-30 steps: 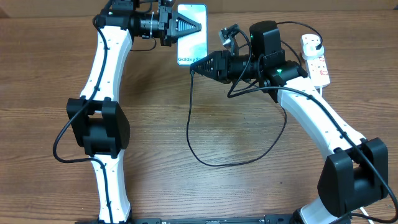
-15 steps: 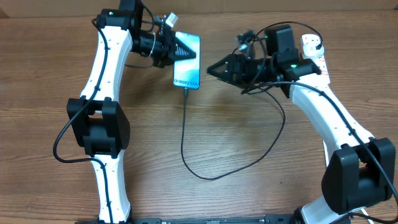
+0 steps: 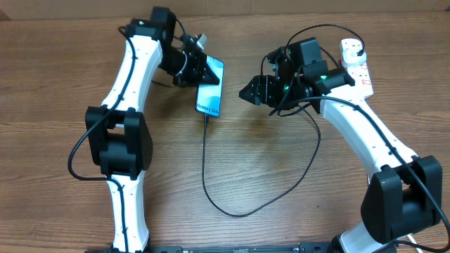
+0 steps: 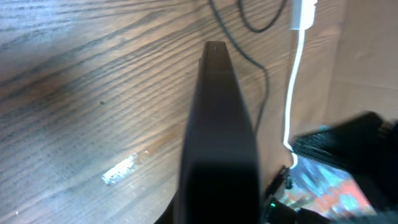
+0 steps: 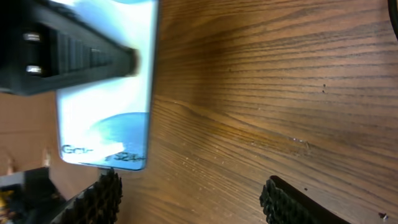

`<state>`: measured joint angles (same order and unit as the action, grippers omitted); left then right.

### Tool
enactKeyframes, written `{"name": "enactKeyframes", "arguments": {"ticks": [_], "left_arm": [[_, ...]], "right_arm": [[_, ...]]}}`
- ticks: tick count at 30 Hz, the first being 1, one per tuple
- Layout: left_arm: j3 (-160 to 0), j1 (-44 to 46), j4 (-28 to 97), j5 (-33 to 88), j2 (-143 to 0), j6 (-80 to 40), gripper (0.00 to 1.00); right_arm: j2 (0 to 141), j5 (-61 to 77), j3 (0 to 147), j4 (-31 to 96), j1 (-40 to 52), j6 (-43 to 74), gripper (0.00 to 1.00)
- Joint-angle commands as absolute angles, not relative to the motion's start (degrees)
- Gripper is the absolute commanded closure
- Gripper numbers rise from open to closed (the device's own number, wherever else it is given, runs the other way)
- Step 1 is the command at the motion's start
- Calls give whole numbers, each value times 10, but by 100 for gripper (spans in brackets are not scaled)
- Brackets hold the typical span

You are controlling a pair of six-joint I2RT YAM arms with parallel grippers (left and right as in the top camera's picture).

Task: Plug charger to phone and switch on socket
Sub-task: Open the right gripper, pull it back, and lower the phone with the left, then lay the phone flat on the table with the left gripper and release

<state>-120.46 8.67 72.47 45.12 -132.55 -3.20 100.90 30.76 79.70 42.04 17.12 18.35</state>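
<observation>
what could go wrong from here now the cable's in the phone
The left hand grips the phone near its middle, from the left edge only, and it is tilted, so it may slip or twist. The cable leaves the phone's lower end, so a pull could tug it out. It also loops up beside the right arm toward the power strip, and the open right hand might snag it reaching there.

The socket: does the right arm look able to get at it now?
Probably yes: the socket lies uncovered beside that arm, and the right gripper is open and empty, though it points toward the phone and must turn round.
</observation>
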Motion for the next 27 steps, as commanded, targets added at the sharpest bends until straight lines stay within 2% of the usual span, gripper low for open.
{"name": "enactKeyframes", "arguments": {"ticks": [1,8,10,14,27], "left_arm": [[-1159,87,698,445,-1318,-54,96],[-1076,87,616,437,-1318,-70,96],[-1064,87,606,391,-1319,-86,96],[-1049,90,600,323,-1319,-103,96],[-1038,91,592,281,-1319,-103,96]], "right_arm": [[1016,274,799,419,176,175,28],[1020,270,799,420,176,175,27],[1020,270,799,420,176,175,27],[1020,270,799,420,176,175,25],[1020,264,799,421,176,175,24]]}}
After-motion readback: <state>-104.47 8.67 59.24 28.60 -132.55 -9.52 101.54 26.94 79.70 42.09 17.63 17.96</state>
